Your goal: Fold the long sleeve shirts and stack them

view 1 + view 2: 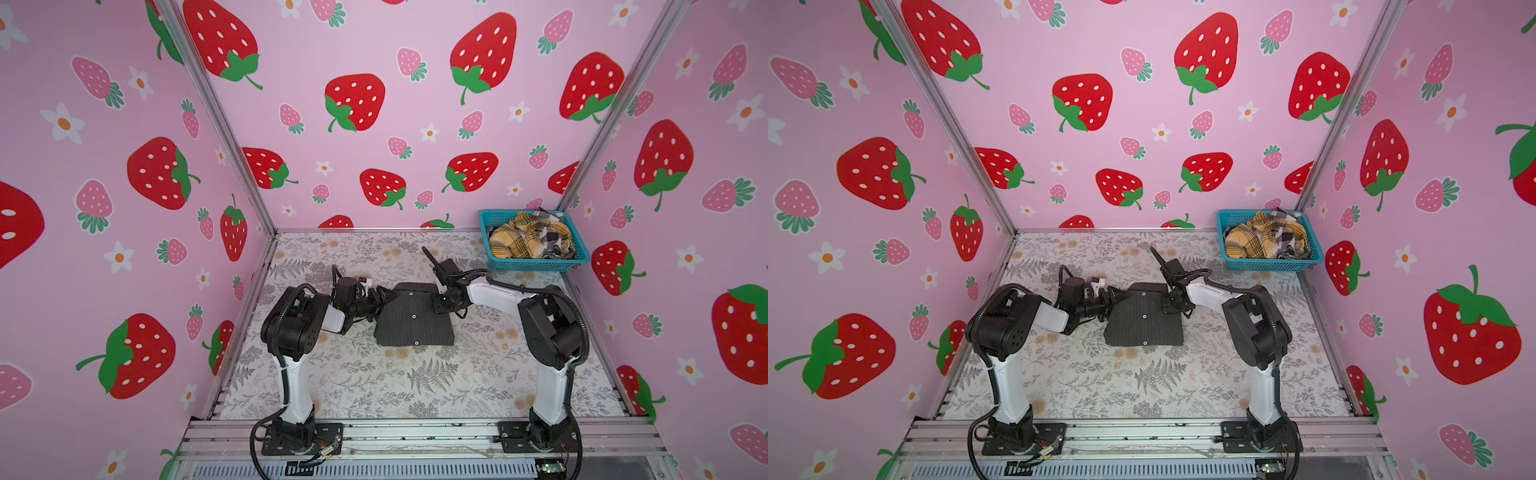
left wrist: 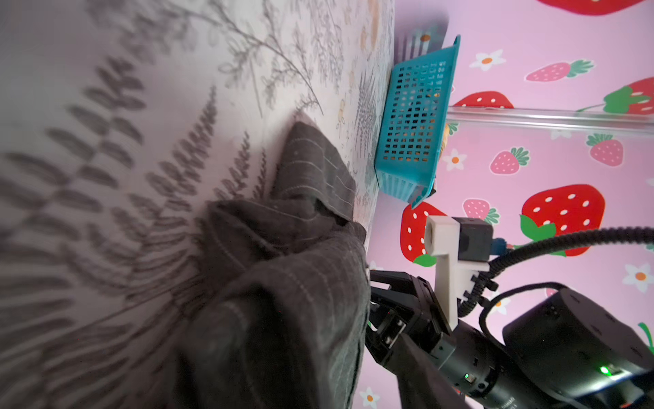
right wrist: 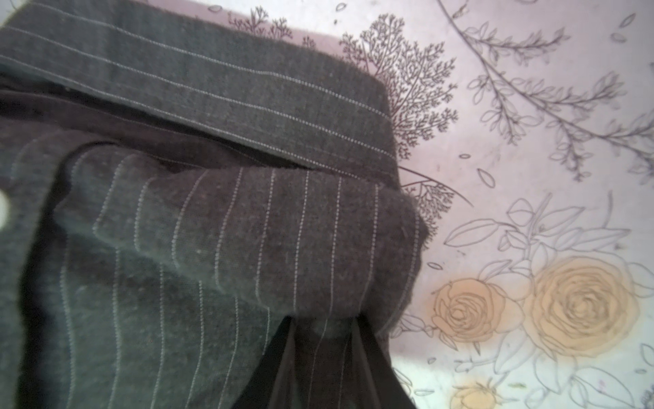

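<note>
Right wrist view: charcoal pinstriped shirt (image 3: 212,248), folded into a compact block, with a flat stitched band, likely the collar, lying beyond the gripper. Rolled side fold pinched in right gripper (image 3: 323,324), clenched on the cloth. Probably gripped there to keep the tucked layer from springing open.

In both top views: same shirt flat on desk (image 1: 415,386), between the two grippers, button placket facing up. Left gripper (image 1: 385,296) at the opposite edge, jaws parted, nothing visibly caught. Likely poised to take hold for an even, two-sided move.

Beyond right gripper, well apart, toward the back corner: teal basket (image 1: 536,264), holding mustard plaid shirt (image 1: 519,243) and black-white check shirt (image 1: 555,239), both crumpled and awaiting folding.

Judged progress: first shirt nearly folded, nothing stacked on it yet.
</note>
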`<action>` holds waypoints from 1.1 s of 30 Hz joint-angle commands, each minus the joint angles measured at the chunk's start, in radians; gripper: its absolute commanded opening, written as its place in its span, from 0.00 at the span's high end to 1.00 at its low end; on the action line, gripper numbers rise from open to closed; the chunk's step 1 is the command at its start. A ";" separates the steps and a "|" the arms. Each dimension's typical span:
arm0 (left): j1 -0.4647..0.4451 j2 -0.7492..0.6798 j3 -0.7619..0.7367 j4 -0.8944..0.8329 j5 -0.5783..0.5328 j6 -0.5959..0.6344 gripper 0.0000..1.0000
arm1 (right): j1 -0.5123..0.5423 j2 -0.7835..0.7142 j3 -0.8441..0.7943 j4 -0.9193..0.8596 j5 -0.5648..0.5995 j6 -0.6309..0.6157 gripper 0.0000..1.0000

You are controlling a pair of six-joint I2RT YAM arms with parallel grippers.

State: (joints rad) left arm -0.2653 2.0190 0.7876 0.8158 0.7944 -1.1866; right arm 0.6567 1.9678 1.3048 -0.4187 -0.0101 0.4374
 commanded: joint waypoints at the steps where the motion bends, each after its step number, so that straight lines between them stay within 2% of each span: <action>1: -0.017 0.060 -0.020 -0.112 -0.017 -0.021 0.29 | 0.007 0.037 -0.025 -0.048 -0.054 0.019 0.71; 5: -0.017 0.095 -0.022 -0.030 0.005 -0.070 0.44 | 0.008 0.036 -0.029 -0.042 -0.061 0.021 0.71; 7: -0.015 0.098 -0.022 -0.008 0.006 -0.087 0.56 | 0.008 0.031 -0.030 -0.044 -0.059 0.024 0.71; 9: -0.012 0.085 -0.024 -0.006 0.000 -0.092 0.62 | 0.007 0.015 -0.031 -0.049 -0.056 0.027 0.71; 14: 0.010 0.023 -0.017 -0.055 -0.010 -0.075 0.79 | 0.007 -0.055 -0.021 -0.067 -0.044 0.036 0.70; 17: 0.024 -0.034 0.000 -0.160 -0.024 -0.031 0.88 | 0.008 -0.115 -0.015 -0.092 -0.024 0.047 0.65; 19: 0.039 -0.086 0.016 -0.267 -0.041 0.016 0.93 | 0.008 -0.163 -0.024 -0.102 -0.010 0.056 0.63; 20: 0.050 -0.119 0.022 -0.324 -0.051 0.047 0.99 | 0.008 -0.190 -0.032 -0.107 -0.005 0.062 0.62; 22: 0.077 -0.195 0.042 -0.471 -0.076 0.122 1.00 | 0.007 -0.238 -0.048 -0.116 0.002 0.069 0.62; 26: 0.156 -0.382 0.128 -0.874 -0.174 0.346 1.00 | 0.008 -0.329 -0.090 -0.122 0.010 0.085 0.62; 28: 0.187 -0.472 0.203 -1.101 -0.278 0.469 1.00 | 0.008 -0.366 -0.114 -0.116 0.010 0.093 0.62; 30: 0.202 -0.545 0.313 -1.363 -0.462 0.594 1.00 | 0.006 -0.401 -0.143 -0.099 0.008 0.107 0.62; 33: 0.205 -0.604 0.481 -1.664 -0.749 0.716 1.00 | 0.007 -0.441 -0.182 -0.061 -0.020 0.127 0.62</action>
State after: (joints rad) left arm -0.0605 1.4765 1.1336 -0.4007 0.3580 -0.6899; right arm 0.6590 1.5604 1.1587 -0.4927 -0.0177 0.5289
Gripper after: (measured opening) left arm 0.074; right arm 0.378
